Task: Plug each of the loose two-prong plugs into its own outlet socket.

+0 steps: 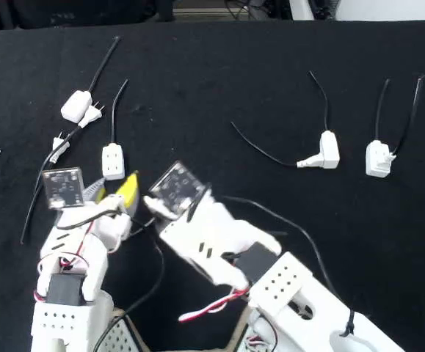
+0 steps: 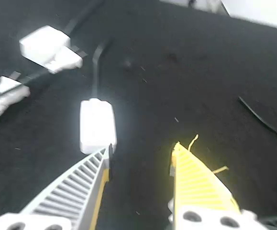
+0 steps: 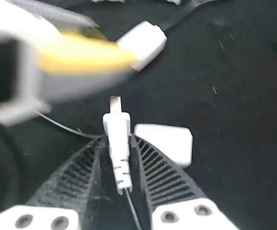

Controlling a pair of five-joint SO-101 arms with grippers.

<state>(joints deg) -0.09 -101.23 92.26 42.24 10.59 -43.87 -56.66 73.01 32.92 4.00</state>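
Pinched in the right gripper point(image 3: 116, 140), whose dark ribbed jaws are clenched on its flat sides, is a small white plug point(image 3: 115, 122). It has a slim moulded body, ridged at the tail, and its prongs point(image 3: 114, 101) jut clear ahead of the jaw tips. It looks light and rigid. The smooth plastic could twist in the grip, and the thin prongs would probably bend if driven in crooked, so a hold on the body behind the prongs seems right. A white block point(image 3: 164, 142) lies on the black table point(image 1: 219, 81) just beside the plug; I cannot tell which face it shows.

The left gripper point(image 2: 140, 149) is released, its grey and yellow jaws spread. A white socket point(image 2: 96, 125) lies just beyond the grey tip, in the near-left part of the table, with its black cord point(image 1: 114, 110) running toward the far side. The socket is a small rounded rectangle, likely light enough to skate when pushed, so it probably needs bracing at its sides.

Farther left lie a boxy socket point(image 1: 76, 107) and two slimmer plugs point(image 1: 59, 147). At the far right, well apart from both arms, sit one corded white piece point(image 1: 328, 152) and a second piece point(image 1: 378, 158).
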